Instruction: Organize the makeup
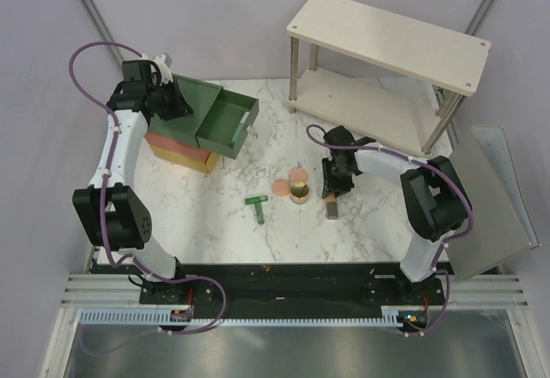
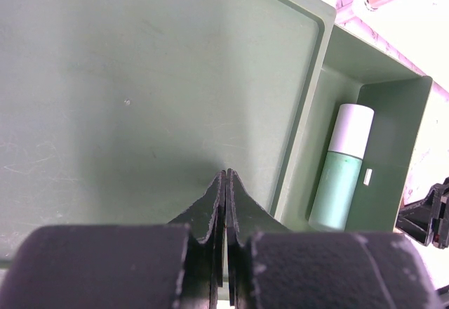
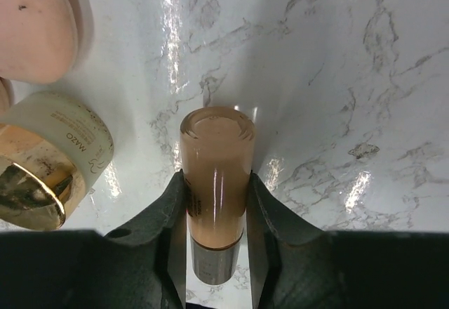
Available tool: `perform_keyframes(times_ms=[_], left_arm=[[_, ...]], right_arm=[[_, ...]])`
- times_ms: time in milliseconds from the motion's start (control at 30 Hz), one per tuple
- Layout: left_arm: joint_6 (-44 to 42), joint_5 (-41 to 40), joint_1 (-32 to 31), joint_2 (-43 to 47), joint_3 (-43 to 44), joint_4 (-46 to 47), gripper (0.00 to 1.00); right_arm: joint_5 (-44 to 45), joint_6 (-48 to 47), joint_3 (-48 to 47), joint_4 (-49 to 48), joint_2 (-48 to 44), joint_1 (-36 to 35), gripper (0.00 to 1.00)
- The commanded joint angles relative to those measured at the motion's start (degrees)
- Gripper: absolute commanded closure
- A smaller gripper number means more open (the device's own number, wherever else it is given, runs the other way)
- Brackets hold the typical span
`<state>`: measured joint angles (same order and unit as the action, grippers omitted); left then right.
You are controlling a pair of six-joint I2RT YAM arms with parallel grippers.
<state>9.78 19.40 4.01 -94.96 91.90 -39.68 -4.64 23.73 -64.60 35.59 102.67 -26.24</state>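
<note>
**Right claw clamped on the tube beside the gold pot**

Your right gripper (image 3: pixel 215 193) is clamped on the glossy orange-brown tube (image 3: pixel 214 151), just right of the round gold-lidded pot (image 1: pixel 300 193). Two pink round discs (image 1: pixel 281 188) sit just behind and left of that pot, and the dark green T-shaped tool (image 1: pixel 257 206) lies farther left. Well left of the pot, your left gripper (image 2: pixel 226 182) has its fingers pressed together over the green drawer box (image 2: pixel 140 77). The box's open drawer holds the mint-green oblong case (image 2: pixel 342 167).

Bright, even overhead light; top view sharp, shadows short and soft. Right wrist view: white glare streaks on table (image 3: pixel 337 77) and tube (image 3: pixel 214 175). Near the lens, left gripper (image 2: pixel 225 175) slightly out of focus.
</note>
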Motion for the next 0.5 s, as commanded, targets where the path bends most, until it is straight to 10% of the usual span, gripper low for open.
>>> perform_keyframes(times_ms=[0,467], left_arm=[[-3.28,-4.37,-0.14,-3.48,-3.57,-10.59,0.96],[-3.19,-4.11,-0.23,-3.48,-3.83,-10.77,0.96]], right_arm=[[0.25,-0.87,-5.96,3.16,-3.17,-0.13,1.00],[-16.62,6.06,-30.67,-7.00,-3.53,-0.22,1.00]])
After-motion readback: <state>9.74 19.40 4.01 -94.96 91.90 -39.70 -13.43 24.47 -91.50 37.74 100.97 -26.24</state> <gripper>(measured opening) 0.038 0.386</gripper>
